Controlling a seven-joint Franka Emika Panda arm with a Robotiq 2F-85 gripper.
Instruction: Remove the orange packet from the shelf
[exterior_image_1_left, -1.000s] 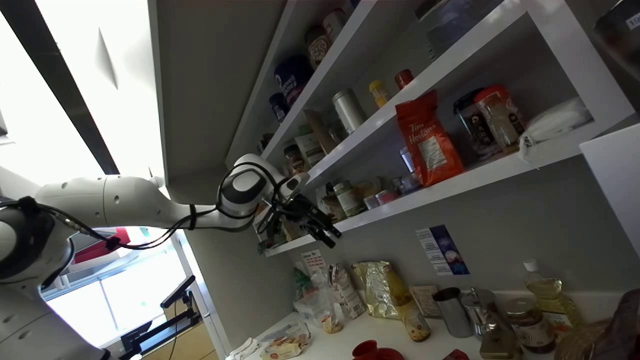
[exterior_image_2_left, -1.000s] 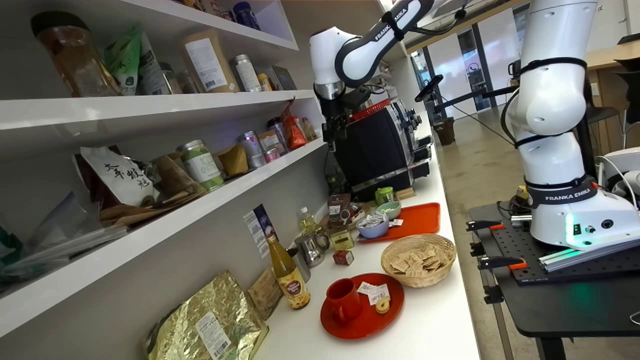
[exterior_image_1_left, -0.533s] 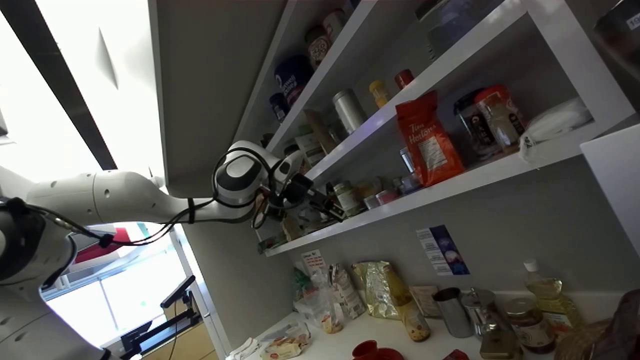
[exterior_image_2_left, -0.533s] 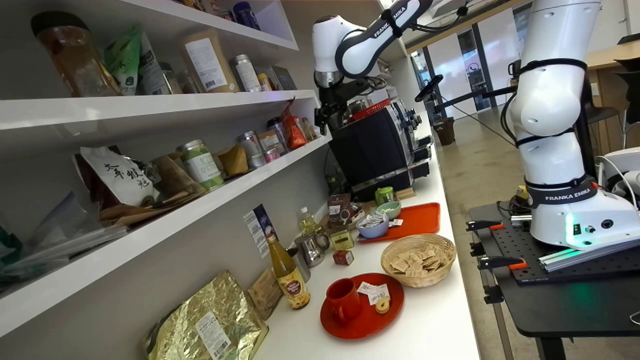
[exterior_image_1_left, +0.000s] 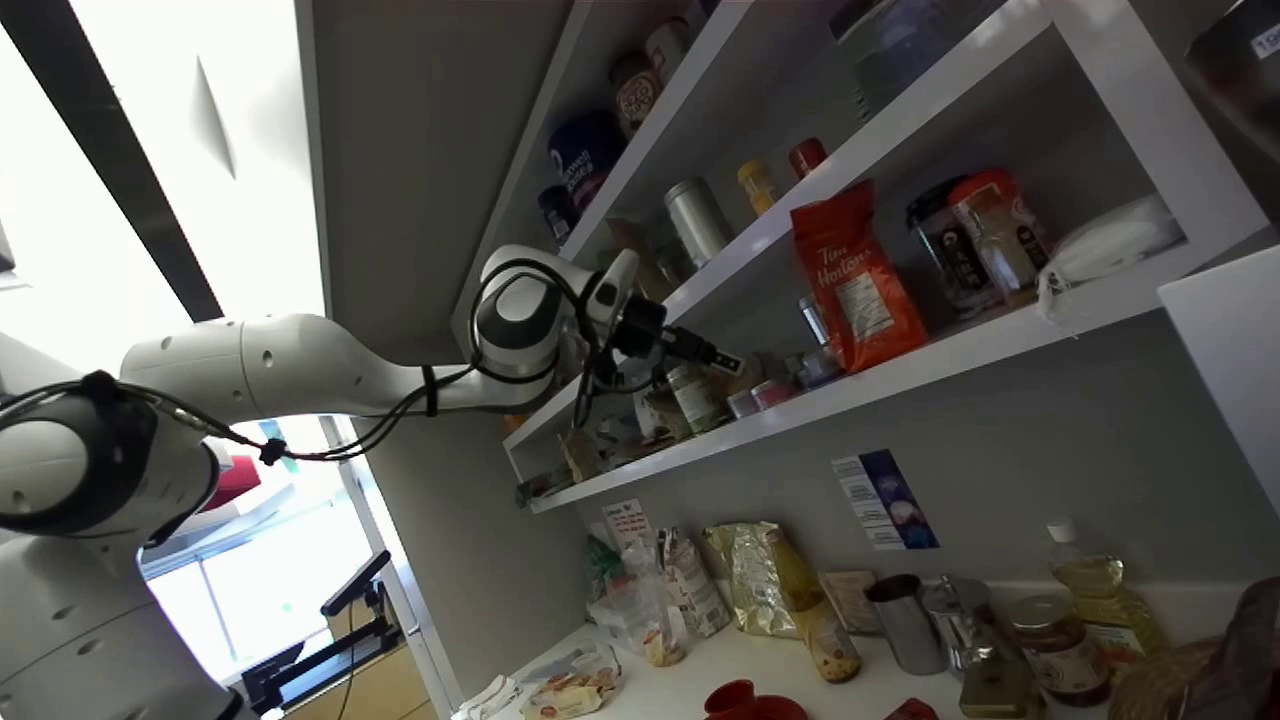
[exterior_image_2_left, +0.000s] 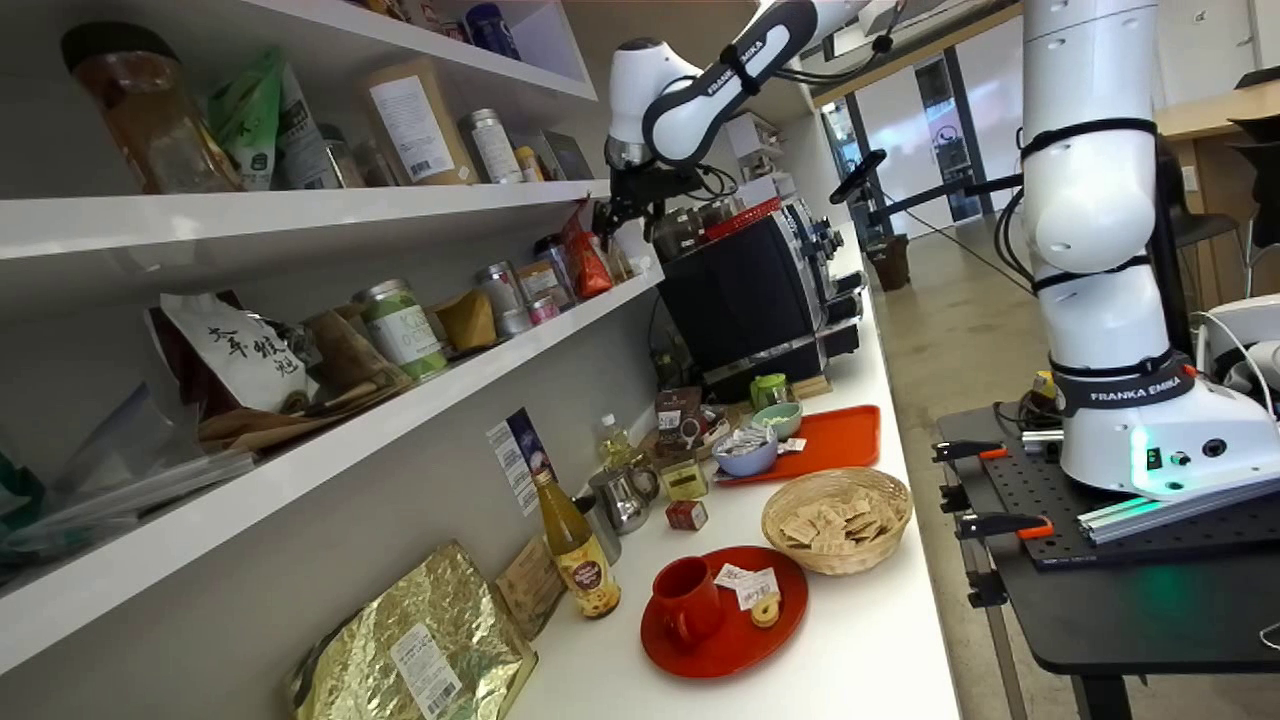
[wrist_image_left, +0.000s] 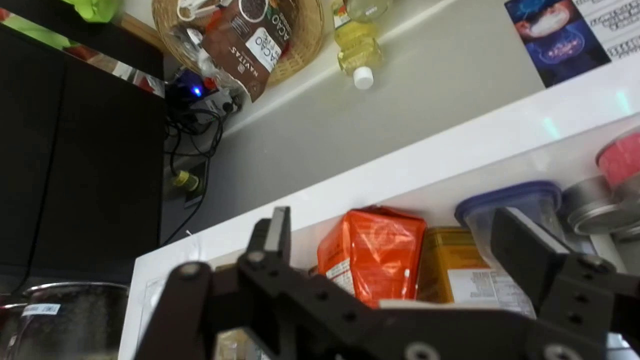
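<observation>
- The orange packet (exterior_image_1_left: 862, 285), a tall bag with pale print, stands on the white shelf (exterior_image_1_left: 985, 343), close to its front edge. It has not been taken off.
- In an exterior view, the claw (exterior_image_1_left: 735, 362) is up at shelf level, pointing toward the packet and ending short of it.
- Progress, as a judgement: this is the approach; none of the removal itself is done.
- What seems left: bring the claw in around the packet, grip it, draw it out past the shelf's edge and carry it clear.
- The claw's two fingers (wrist_image_left: 517, 250) are spread wide, with nothing held.
- In the wrist view, the packet shows in the gap between them, seemingly beyond the tips and untouched.
- One finger partly hides a blue-lidded tub (wrist_image_left: 510, 192), next to an amber box (wrist_image_left: 445, 250) beside the packet; contact there looks possible.
</observation>
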